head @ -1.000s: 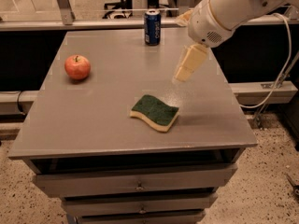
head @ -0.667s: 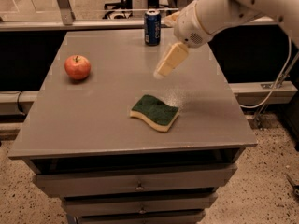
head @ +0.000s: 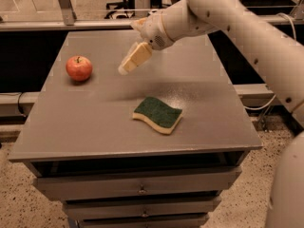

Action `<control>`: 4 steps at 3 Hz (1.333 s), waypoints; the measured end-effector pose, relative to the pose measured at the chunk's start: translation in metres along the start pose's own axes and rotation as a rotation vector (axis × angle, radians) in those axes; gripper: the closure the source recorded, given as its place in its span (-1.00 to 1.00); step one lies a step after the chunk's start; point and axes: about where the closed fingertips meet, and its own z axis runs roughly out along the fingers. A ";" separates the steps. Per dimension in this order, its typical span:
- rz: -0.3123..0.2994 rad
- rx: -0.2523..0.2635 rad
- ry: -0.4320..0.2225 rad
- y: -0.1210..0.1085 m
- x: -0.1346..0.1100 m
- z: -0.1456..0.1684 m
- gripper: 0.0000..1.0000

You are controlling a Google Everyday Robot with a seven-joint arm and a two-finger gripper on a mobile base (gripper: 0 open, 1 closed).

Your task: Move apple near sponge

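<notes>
Apple upper left, stem up, near left table edge; sponge centre, lying diagonally; gripper hovering between, closure unclear.

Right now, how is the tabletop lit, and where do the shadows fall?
Camera view: soft light from overhead, no harsh glare on the table. The apple casts a small dark shadow at its base and the sponge a thin one along its near edge. The gripper, hovering over the table beyond the sponge, leaves a faint diffuse shadow below it.
</notes>
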 end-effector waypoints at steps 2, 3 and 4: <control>0.025 -0.124 -0.151 0.020 -0.052 0.088 -1.00; 0.036 -0.176 -0.176 0.037 -0.063 0.120 -1.00; 0.045 -0.218 -0.162 0.052 -0.059 0.155 -1.00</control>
